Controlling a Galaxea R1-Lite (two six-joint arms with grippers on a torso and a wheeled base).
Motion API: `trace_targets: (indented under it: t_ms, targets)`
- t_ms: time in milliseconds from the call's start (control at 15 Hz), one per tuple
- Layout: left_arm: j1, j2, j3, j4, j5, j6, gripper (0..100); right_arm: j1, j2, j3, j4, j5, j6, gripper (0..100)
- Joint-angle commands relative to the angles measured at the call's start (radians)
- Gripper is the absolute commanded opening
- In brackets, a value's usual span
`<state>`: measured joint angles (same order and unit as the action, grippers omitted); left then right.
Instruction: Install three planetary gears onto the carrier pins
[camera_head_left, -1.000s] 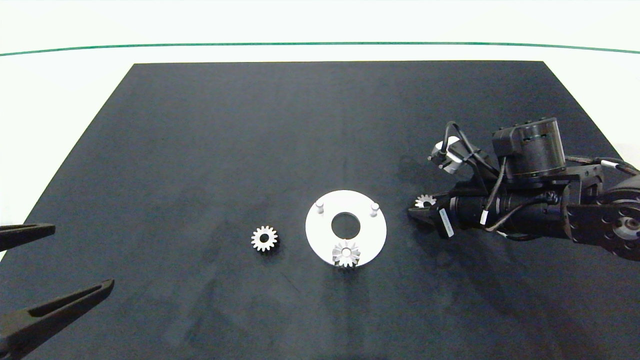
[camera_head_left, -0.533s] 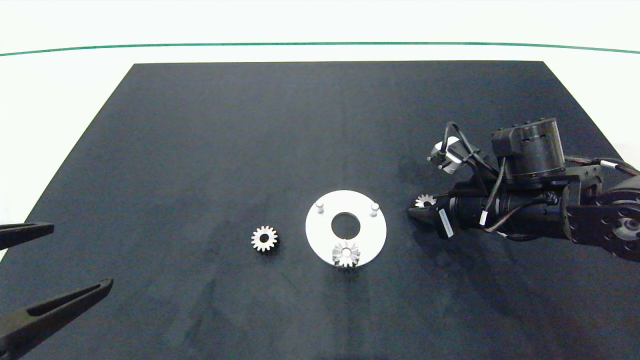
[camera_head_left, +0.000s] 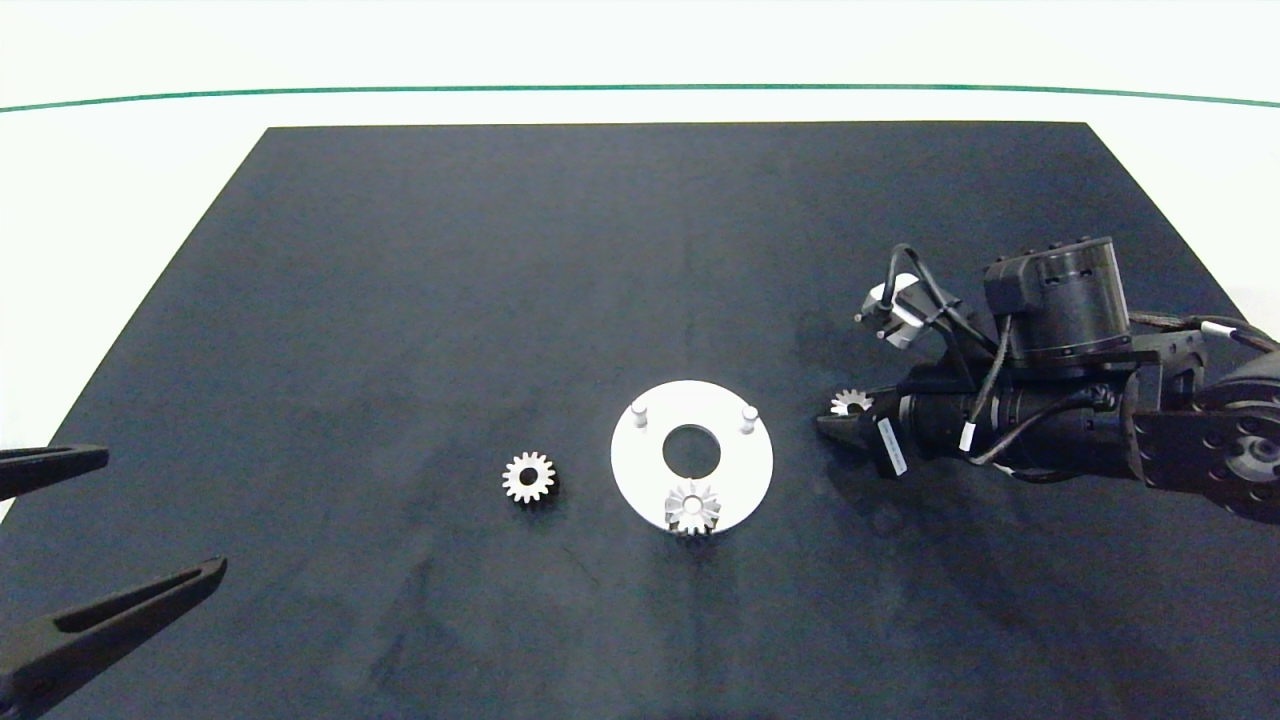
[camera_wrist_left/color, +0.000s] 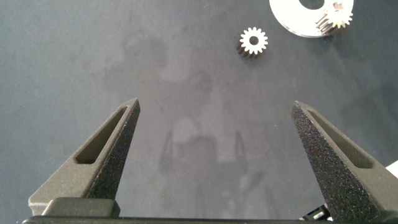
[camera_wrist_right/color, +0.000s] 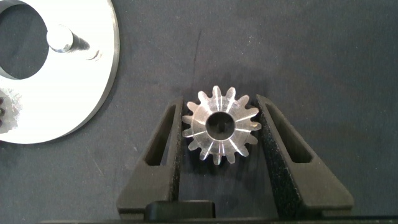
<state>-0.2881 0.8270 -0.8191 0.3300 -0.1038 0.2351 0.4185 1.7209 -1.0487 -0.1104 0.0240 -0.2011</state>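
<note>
Right claw (camera_wrist_right/color: 221, 134) clamps a planetary gear (camera_wrist_right/color: 221, 125), half hidden from overhead, beside the white disc (camera_head_left: 740, 460). Left claw (camera_wrist_left/color: 214, 134) gapes wide at the counter's edge.

Observed change is minimal. The right gripper (camera_head_left: 835, 418), jaws closed against the teeth of a planetary gear (camera_head_left: 851, 403) beside the white disc (camera_head_left: 640, 470), has shifted very slightly with its arm, wrist housing sitting marginally lower than a second ago. The gear's position appears practically unaltered.
</note>
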Motion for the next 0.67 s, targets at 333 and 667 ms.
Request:
trace_targets:
  t_ms: [333, 667]
  targets:
    - [0.0, 0.001, 0.0, 0.001, 0.0, 0.001, 100, 0.003, -0.001, 0.009, 0.0, 0.001, -0.001, 2]
    - [0.0, 0.0, -0.003, 0.001, 0.0, 0.001, 100, 0.029, -0.066, 0.024, 0.018, -0.009, -0.006, 0]
